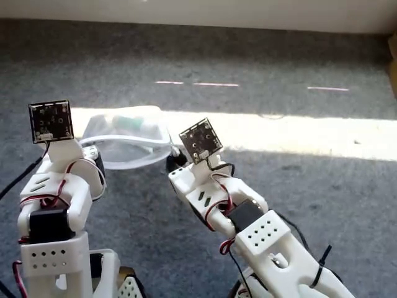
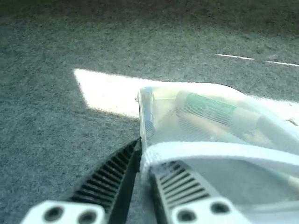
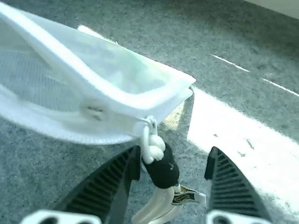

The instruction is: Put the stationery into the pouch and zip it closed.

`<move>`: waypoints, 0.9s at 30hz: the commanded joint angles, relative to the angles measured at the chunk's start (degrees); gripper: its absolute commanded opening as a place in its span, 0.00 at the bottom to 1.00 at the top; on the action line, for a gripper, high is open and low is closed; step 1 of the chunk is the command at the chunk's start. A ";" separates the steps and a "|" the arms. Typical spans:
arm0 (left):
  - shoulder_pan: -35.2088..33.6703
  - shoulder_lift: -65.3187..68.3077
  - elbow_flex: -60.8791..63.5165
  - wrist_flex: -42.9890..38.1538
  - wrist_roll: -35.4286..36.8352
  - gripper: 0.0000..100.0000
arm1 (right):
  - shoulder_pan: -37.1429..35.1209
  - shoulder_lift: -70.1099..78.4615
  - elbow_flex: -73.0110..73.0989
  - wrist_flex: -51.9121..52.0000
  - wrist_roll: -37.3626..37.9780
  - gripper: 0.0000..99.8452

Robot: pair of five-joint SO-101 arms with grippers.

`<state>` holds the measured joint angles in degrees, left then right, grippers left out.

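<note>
Left gripper [image 2: 143, 157]: clenched on the white zip band at the near corner of the pouch [image 2: 210, 140], fingers pinched either side of the edge. Pouch runs away from those fingertips and is see-through mesh. Stationery [image 2: 205, 108] lies inside it, one green-topped piece plain, the others blurred. Right gripper [image 3: 175, 154]: released, jaws spread wide, at the pouch's opposite end. Zip pull [image 3: 161, 169], black with white cord, hangs between its fingers, close against one, apart from the other. Pouch sits between the two grippers on grey carpet [image 1: 291, 211], partly in a sunlit strip [image 1: 298, 133].
</note>
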<state>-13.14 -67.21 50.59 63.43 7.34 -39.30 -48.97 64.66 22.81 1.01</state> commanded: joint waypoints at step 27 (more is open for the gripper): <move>0.92 -0.84 -0.75 -0.88 -0.44 0.01 | 0.13 2.59 -2.95 -5.93 1.05 0.20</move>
<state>-13.14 -67.21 50.59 63.43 7.34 -39.30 -44.66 64.66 21.49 1.71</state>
